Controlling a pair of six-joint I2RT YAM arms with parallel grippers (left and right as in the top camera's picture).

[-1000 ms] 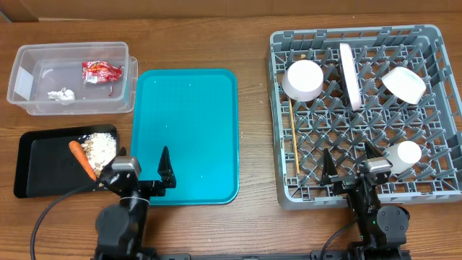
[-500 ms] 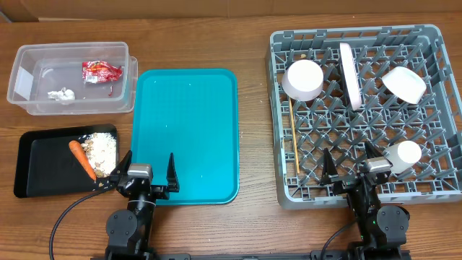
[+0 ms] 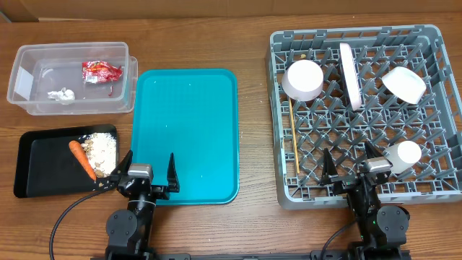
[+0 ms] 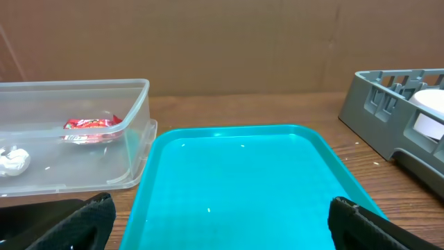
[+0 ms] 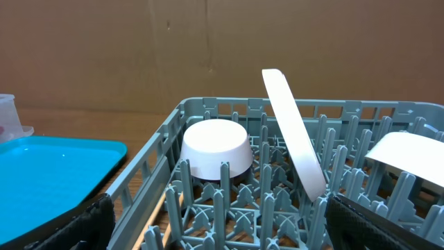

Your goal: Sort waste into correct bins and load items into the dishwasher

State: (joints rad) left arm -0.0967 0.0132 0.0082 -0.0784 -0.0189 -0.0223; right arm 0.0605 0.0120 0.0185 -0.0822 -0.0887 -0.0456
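Observation:
The clear tub [image 3: 22,101] at the back left holds the red wrapper [image 3: 101,71] and the white tissue [image 3: 62,94]. In front of it, the black tray [image 3: 40,162] carries the carrot [image 3: 81,159] and beige scraps [image 3: 101,149]. The grey dish rack [image 3: 285,195] on the right holds two bowls [image 3: 303,79] [image 3: 404,84], an upright plate [image 3: 350,75], a cup [image 3: 403,156] and chopsticks [image 3: 294,141]. My left gripper [image 3: 148,172] stands open over the teal tray's near edge, empty. My right gripper [image 3: 351,165] stands open at the rack's near wall, empty.
A large teal tray [image 3: 188,130] lies bare between the bins and the rack. In the left wrist view the teal tray [image 4: 243,187] fills the foreground, the tub [image 4: 69,139] to its left. A brown cardboard wall stands behind the table.
My left gripper has swung from an angled pose to point straight forward at the teal tray's near edge. The right arm has not moved.

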